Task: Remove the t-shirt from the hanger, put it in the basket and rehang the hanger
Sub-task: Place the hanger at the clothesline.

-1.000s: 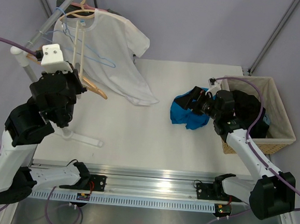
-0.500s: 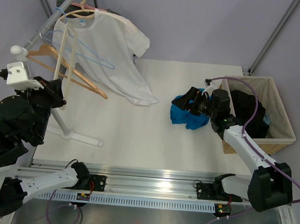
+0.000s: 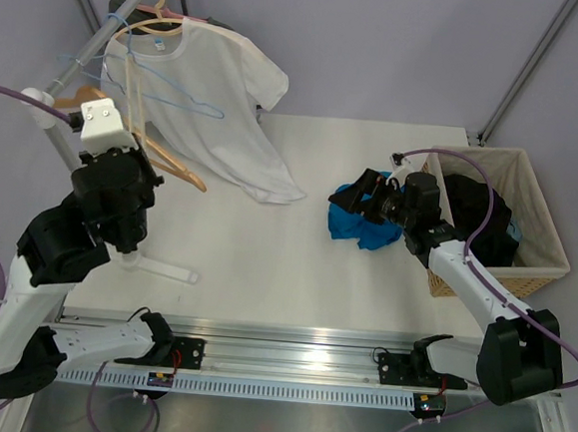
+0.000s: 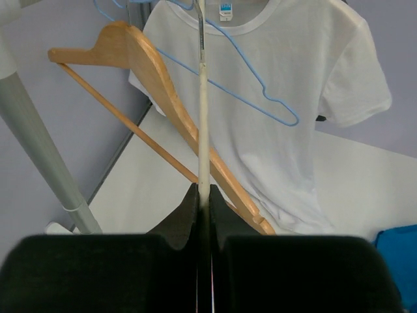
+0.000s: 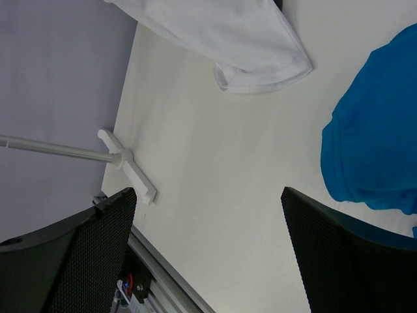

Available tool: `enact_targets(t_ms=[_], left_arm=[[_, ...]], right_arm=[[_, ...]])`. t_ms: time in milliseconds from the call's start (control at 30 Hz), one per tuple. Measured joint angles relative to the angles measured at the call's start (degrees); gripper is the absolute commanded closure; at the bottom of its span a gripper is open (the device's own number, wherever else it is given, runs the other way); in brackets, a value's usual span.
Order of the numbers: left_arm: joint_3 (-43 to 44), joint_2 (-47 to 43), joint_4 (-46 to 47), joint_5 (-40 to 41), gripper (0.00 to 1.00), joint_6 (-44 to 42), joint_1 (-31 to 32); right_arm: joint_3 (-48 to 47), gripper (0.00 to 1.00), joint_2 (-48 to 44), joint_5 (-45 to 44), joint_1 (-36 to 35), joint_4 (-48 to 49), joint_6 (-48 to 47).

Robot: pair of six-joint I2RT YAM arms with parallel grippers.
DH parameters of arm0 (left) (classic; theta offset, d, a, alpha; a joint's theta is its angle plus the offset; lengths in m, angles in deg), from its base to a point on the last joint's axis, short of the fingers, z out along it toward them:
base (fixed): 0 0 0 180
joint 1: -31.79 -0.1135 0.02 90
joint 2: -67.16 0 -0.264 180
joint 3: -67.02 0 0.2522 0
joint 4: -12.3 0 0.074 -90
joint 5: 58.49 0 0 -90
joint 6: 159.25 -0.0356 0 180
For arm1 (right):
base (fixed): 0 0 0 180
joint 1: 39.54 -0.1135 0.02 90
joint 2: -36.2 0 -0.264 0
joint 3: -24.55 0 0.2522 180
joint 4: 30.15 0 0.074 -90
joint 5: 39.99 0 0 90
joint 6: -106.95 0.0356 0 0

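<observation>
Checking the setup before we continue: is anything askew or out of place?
The white t-shirt hangs slanted, its hem trailing onto the table. A blue garment lies crumpled on the table beside the basket, not in it. An empty wooden hanger tilts steeply.

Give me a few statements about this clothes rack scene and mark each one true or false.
1. The white t-shirt's hem touches the table. True.
2. The right gripper's jaws are shut. False: they stand wide open.
3. The blue garment lies in the wicker basket. False: it lies on the table, left of the basket.
4. The wooden hanger carries no clothing. True.
</observation>
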Motion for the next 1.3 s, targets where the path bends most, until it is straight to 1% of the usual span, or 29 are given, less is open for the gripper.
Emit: enact_targets(t_ms=[133, 267, 333, 400, 600, 767, 1033, 1200, 1300], left_arm=[[5.42, 7.43, -0.31, 5.14, 1.00, -0.68, -0.02], [15.63, 17.79, -0.24, 10.01, 1.00, -3.08, -0.35], [19.93, 22.01, 0.39, 11.19, 1.00, -3.80, -1.18], [22.01, 24.76, 0.59, 11.28, 1.00, -4.15, -2.56], [24.22, 29.79, 0.59, 12.41, 1.00, -4.81, -8.48], [24.48, 30.84, 0.50, 12.63, 1.00, -4.79, -13.14], [25.35, 33.00, 0.66, 12.46, 1.00, -3.43, -17.49], [22.99, 34.10, 0.76, 10.01, 1.00, -1.81, -22.99], [20.81, 34.38, 0.59, 6.93, 1.00, -0.17, -25.77]], right_arm=[[0.00, 0.00, 0.11, 0.00, -0.02, 0.00, -0.02], [-0.02, 0.01, 0.76, 0.02, -0.15, 0.00, -0.07], [-0.02, 0.00, 1.27, 0.04, -0.26, -0.04, -0.24], [-0.02, 0.00, 1.53, 0.04, -0.33, -0.07, -0.39], [-0.13, 0.00, 1.84, 0.04, -0.79, -0.15, -0.66], [-0.90, 0.01, 1.86, 0.04, -1.01, -0.35, -0.90], [-0.98, 0.00, 1.73, 0.44, -1.27, -0.42, -0.94], [-0.98, 0.01, 0.44, 0.42, -1.31, -1.27, -1.14], [-0.98, 0.00, -0.39, 0.26, -1.62, -1.46, -1.40]])
